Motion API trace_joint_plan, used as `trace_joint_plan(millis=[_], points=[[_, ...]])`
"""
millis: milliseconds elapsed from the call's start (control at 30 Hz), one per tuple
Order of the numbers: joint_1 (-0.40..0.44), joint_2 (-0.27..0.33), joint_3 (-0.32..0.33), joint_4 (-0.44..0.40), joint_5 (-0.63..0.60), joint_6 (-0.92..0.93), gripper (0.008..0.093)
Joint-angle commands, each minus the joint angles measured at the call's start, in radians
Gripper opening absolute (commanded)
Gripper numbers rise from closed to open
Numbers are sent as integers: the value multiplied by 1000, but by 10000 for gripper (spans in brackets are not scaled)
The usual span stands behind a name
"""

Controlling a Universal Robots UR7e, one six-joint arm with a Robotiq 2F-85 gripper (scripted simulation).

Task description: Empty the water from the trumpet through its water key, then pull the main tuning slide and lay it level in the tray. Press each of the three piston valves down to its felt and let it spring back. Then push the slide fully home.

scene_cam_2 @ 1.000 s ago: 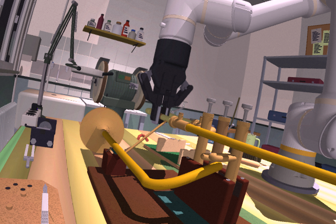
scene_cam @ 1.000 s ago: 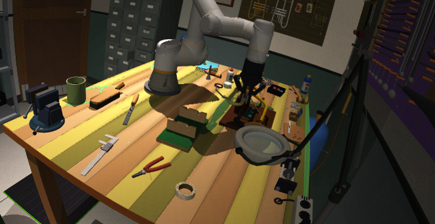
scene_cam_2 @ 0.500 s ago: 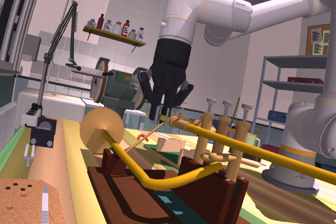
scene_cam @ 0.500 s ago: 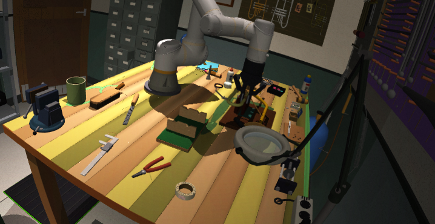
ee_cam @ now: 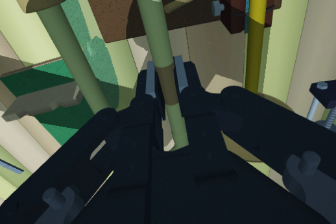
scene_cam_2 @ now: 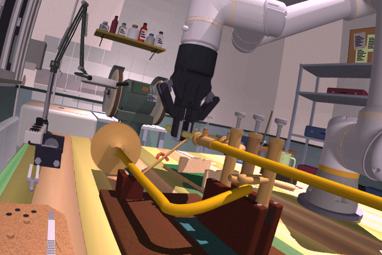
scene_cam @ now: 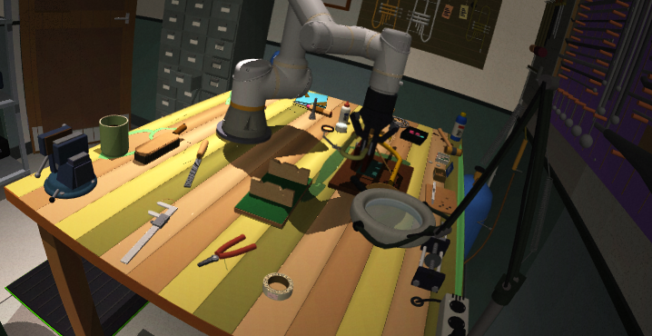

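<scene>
The trumpet [scene_cam_2: 234,165] sits in a dark red stand [scene_cam: 371,174] on the right half of the bench, bell [scene_cam_2: 114,148] toward the magnifier lamp. Its three piston valves [scene_cam_2: 258,119] stand upright. The main tuning slide [ee_cam: 163,79] is held in my closed gripper [ee_cam: 164,77], clamped on one of its pale tubes near the bow. The slide's other tube [ee_cam: 69,56] runs alongside to the left. My gripper [scene_cam_2: 182,133] stands at the slide end of the trumpet, above the bench. The green tray [scene_cam: 273,192] with two notched blocks lies left of the stand.
Behind the bench are a drawer cabinet [scene_cam: 200,46] and a trumpet poster. The arm's base [scene_cam: 244,124] stands mid-bench. A magnifier lamp [scene_cam: 392,215] hangs in front of the stand. Pliers [scene_cam: 228,249], tape roll [scene_cam: 277,286], calipers, file, brush, cup and vise lie to the left.
</scene>
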Motion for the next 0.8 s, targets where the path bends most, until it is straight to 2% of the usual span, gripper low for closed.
trace_joint_plan(millis=[0,767], points=[[0,0,0,-1,0,0,80],[-19,7,-8,0,0,-19,80]])
